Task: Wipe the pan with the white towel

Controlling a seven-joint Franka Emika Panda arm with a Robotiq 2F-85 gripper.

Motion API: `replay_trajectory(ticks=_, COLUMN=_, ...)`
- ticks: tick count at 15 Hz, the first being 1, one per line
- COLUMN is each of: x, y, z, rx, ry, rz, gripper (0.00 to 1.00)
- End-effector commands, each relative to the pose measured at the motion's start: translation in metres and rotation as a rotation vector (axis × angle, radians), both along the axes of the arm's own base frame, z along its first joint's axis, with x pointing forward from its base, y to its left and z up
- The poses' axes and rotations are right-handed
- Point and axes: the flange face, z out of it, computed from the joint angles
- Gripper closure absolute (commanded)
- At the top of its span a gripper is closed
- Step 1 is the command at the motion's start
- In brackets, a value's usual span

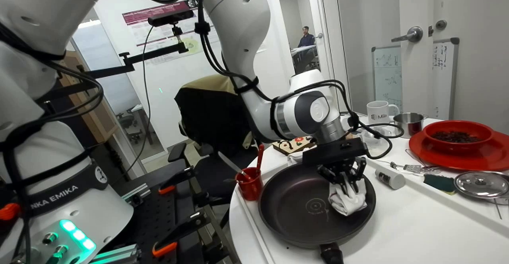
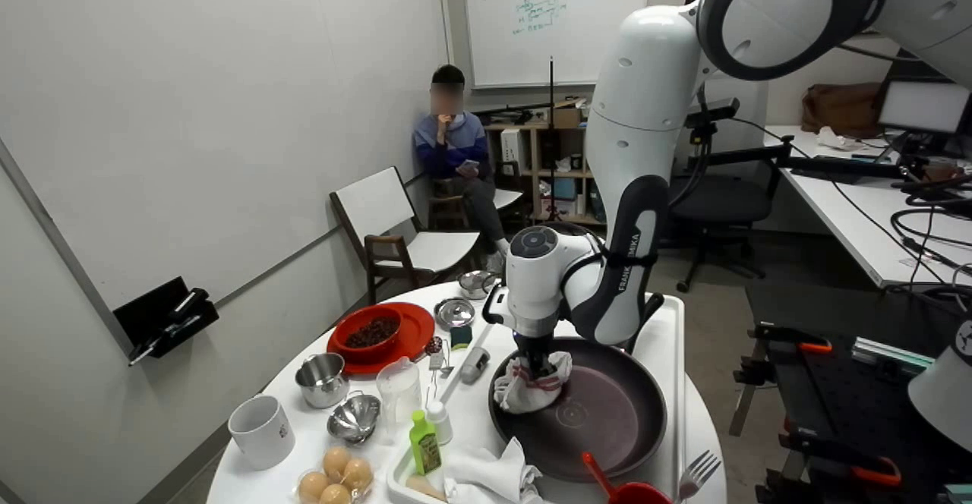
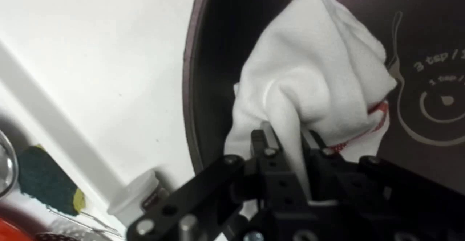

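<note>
Wrist view: we have the white towel [image 3: 308,65] bunched inside the pan [image 3: 218,66], near its left wall.
Left of the pan lies a white container [image 3: 132,197] we mustn't bump. Just inside that wall, our fingers [image 3: 258,143] are pinched together on a fold of the towel, the rest draping toward the base. We judge this the wiping step: press gently, cloth between fingers and pan, follow the wall's curve, then sweep right across the ring mark [image 3: 446,101] at the pan's centre.
</note>
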Motion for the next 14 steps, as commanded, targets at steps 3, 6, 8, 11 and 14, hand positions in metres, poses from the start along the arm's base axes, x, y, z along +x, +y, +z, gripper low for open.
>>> replay_trajectory(ticks=3, x=-0.016, y=-0.033, z=-0.009, rx=-0.053, ry=0.036, rz=-0.028, gripper=0.91)
replay_trajectory(ticks=6, x=-0.018, y=-0.039, z=0.004, rx=-0.007, ry=0.069, rz=-0.064, gripper=0.91)
replay_trajectory(ticks=8, x=-0.012, y=-0.045, z=0.028, rx=0.050, ry=0.047, rz=-0.102, gripper=0.91)
replay_trajectory(ticks=11, x=-0.004, y=-0.066, z=0.072, rx=0.141, ry=-0.002, rz=-0.168, gripper=0.91)
replay_trajectory(ticks=14, x=-0.001, y=-0.091, z=0.118, rx=0.224, ry=-0.037, rz=-0.218, gripper=0.91)
